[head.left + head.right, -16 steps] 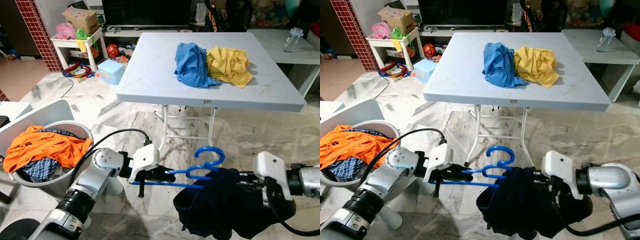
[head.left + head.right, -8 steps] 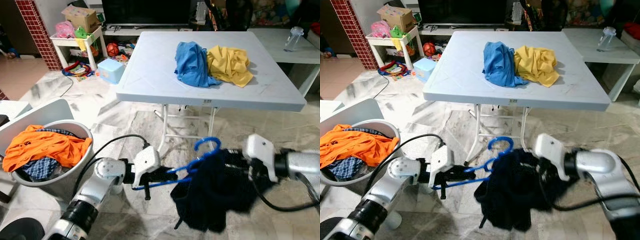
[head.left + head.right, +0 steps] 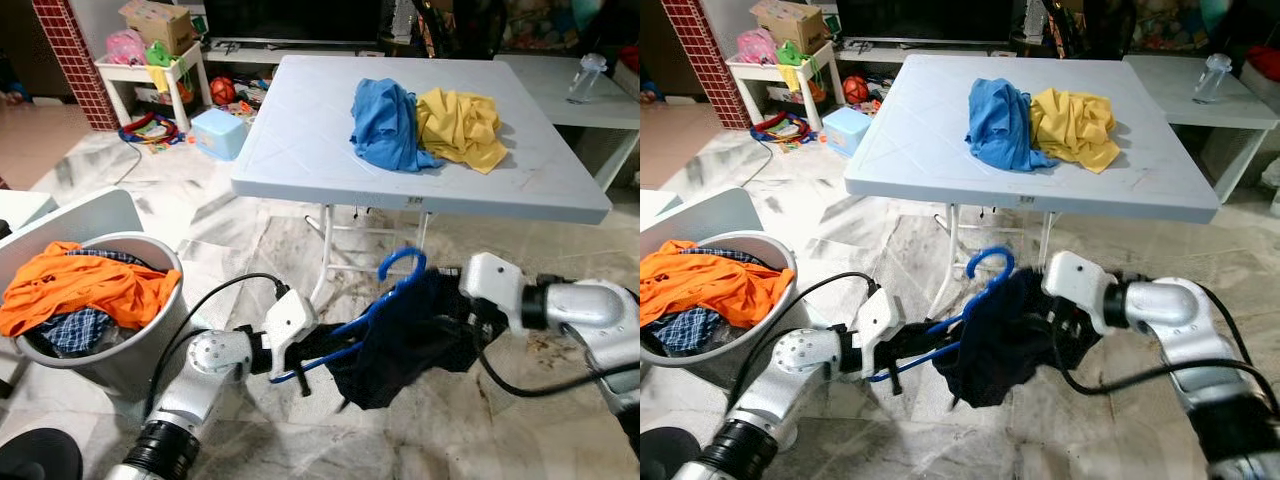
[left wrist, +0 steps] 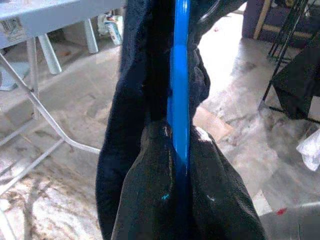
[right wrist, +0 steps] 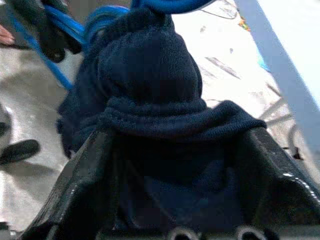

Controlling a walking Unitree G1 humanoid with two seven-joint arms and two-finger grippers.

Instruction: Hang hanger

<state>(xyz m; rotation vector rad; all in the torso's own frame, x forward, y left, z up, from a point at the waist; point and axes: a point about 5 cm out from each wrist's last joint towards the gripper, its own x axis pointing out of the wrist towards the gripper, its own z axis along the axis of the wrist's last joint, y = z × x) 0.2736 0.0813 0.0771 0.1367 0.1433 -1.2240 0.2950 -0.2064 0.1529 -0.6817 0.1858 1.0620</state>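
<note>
Blue hanger (image 3: 375, 305) low before the table (image 3: 300, 150) | left gripper (image 3: 312, 350) clamps its stiff bar | right gripper (image 3: 462, 318), fingers apparently wide, bunches the soft dark sweater (image 3: 400, 335) | light plastic; carry by bar.

The blue plastic hanger (image 3: 352, 330) tilts in mid-air before the table, hook (image 3: 398, 266) uppermost, with a dark navy knitted garment (image 3: 400, 335) bunched over its far end and hanging down in folds.

Blue shirt (image 3: 383, 122), yellow shirt (image 3: 460, 127) on table (image 3: 300, 150)
</note>
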